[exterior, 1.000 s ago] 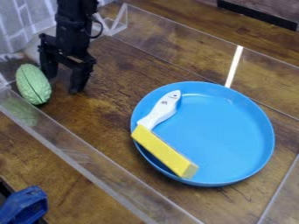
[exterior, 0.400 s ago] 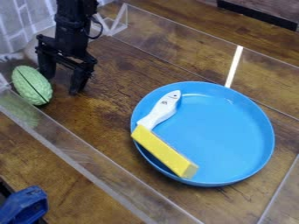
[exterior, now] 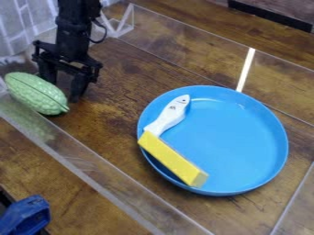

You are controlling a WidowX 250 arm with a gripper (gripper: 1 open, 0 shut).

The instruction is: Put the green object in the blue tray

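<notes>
**Green object beside the gripper, outside the blue tray**

The gripper pointed steeply down at the left of the desk. Its dark jaws stood apart, with a visible gap between the two fingers. The fingertips were at or very near the desk surface. The view was too coarse to tell whether the near finger touched anything.

The green object lay on the desk just to the left of the jaws, its right end close against them. It was oval, ridged, and lay on its side with its long axis running from upper left to lower right. It appeared not to be between the fingers, though the overlap at its right end could not be resolved with confidence. It rested well apart from the tray.

The black arm rose from the gripper to the top edge of the frame.

The blue tray sat to the right of centre, round and shallow. Inside it, at the left side, lay a yellow block, set diagonally along the lower-left rim. A small white object lay just above the block, also inside the tray.

A blue item was partly visible at the bottom left corner.
</notes>
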